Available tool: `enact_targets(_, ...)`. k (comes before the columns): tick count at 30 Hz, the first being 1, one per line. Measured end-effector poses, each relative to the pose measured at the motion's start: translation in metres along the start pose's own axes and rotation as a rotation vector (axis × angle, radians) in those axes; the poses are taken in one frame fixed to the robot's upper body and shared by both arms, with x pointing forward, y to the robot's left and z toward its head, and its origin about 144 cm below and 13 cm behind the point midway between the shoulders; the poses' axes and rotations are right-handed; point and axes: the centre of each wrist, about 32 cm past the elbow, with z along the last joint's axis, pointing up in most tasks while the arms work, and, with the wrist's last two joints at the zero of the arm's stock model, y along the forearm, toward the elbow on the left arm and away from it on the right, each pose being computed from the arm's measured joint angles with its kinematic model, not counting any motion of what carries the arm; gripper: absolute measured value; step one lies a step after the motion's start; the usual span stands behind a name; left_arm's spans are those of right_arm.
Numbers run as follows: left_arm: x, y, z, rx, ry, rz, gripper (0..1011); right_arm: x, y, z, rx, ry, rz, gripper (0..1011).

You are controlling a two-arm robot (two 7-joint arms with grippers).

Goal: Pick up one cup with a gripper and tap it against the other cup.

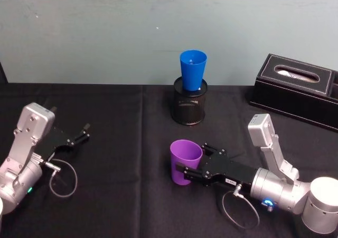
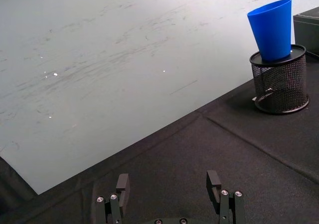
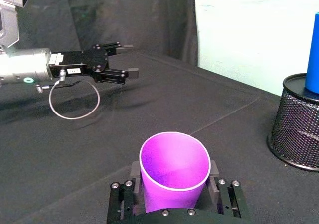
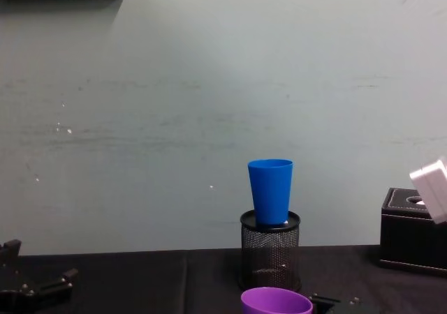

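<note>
A: Entry — where is the cup to be lifted?

B: The purple plastic tumbler [image 1: 185, 164] stands upright, mouth up, at lower centre of the head view, on the black cloth table [image 1: 121, 195]. The right gripper [image 1: 191, 157], black and two-fingered with a small white label, reaches in from the lower right, low and level. Its fingers are pressed against the tumbler's two sides at about mid-height. The right wrist view agrees: one pad on each wall, rim free above.

A: Why a side hold?

B: My reading is that it leaves the rim and the far wall bare, so that wall can meet the target. The base looks to be on the cloth, so the lift is not yet made.

A: Target?

B: The bright blue plastic tumbler [image 1: 193, 69] sits mouth up on top of the black wire-mesh pen holder [image 1: 188, 107], upper centre of the head view, behind the purple one and well apart from it. Propped like that, its wall lies above the holder's top, so the purple tumbler likely must rise before it goes forward. It seems loosely seated — a hard tap could tip it.

A: Room to move?

B: Open cloth lies between the two. The black tissue box [image 1: 296, 87] lies toward the right edge, near the holder, and the wall is close behind. The left gripper [image 1: 84, 132] rests near the left edge, fingers spread, holding nothing, well clear.
</note>
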Motion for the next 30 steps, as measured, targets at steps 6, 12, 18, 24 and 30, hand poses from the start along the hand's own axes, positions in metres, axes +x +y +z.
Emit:
enact_targets(6,0.0,0.0,0.0,0.0,0.0,0.0,1011,0.0,0.0,0.0,0.001,0.0,-0.001,748)
enact_targets(12,0.0,0.0,0.0,0.0,0.0,0.0,1011,-0.001,-0.009,0.009,0.029,-0.006,-0.018,732)
enact_targets(18,0.0,0.0,0.0,0.0,0.0,0.0,1011,-0.002,-0.021,0.032,0.044,-0.043,-0.033,732)
enact_targets(24,0.0,0.0,0.0,0.0,0.0,0.0,1011,0.002,-0.03,0.054,0.03,-0.082,-0.045,732)
enact_targets(30,0.0,0.0,0.0,0.0,0.0,0.0,1011,0.002,-0.034,0.075,0.008,-0.114,-0.058,732)
